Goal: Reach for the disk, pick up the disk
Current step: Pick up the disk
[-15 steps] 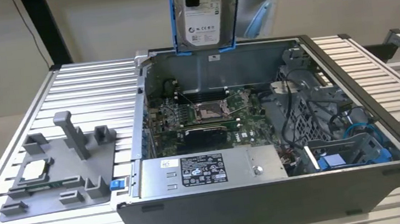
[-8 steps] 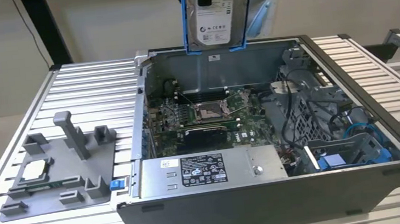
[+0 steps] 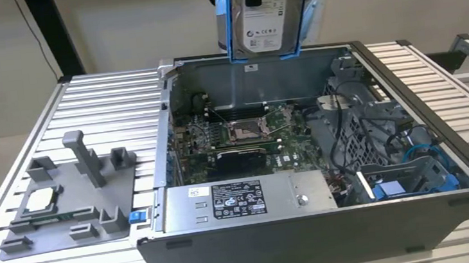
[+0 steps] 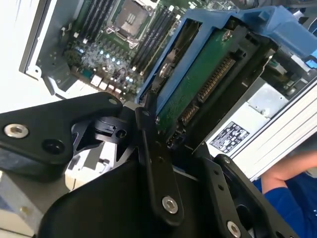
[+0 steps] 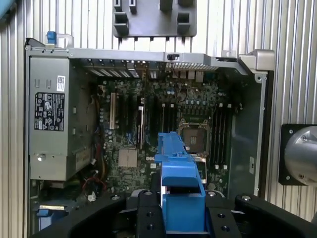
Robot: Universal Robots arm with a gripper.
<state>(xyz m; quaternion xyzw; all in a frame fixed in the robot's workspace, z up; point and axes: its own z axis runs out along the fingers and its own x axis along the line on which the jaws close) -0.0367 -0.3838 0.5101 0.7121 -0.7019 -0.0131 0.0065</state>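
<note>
1. Above the far wall of the open computer case [image 3: 323, 155], the end effector [image 4: 185, 148] has its black fingers [image 4: 156, 163] closed on one end of the disk [image 3: 263, 14], which hangs clear of the case, upright, its white label showing in the exterior view.
2. One disk, in a bright blue frame; one case, standing in the middle of the slatted desk [image 3: 102, 92]; one grey fixture tray [image 3: 69, 199] toward the desk's edge at the exterior view's left, with one small silver chip [image 3: 39, 199] on it.
3. From the second wrist view you get the disk's green circuit-board underside and connector, plus a person's blue sleeve [image 4: 292, 193] beyond the case.
4. From the first wrist view you look straight down past the blue frame edge onto the motherboard [image 5: 168, 124] and the grey power supply [image 5: 52, 116].
5. The exterior view alone gives the label face and the blue cables [image 3: 430, 151] in the case's drive bay.
</note>
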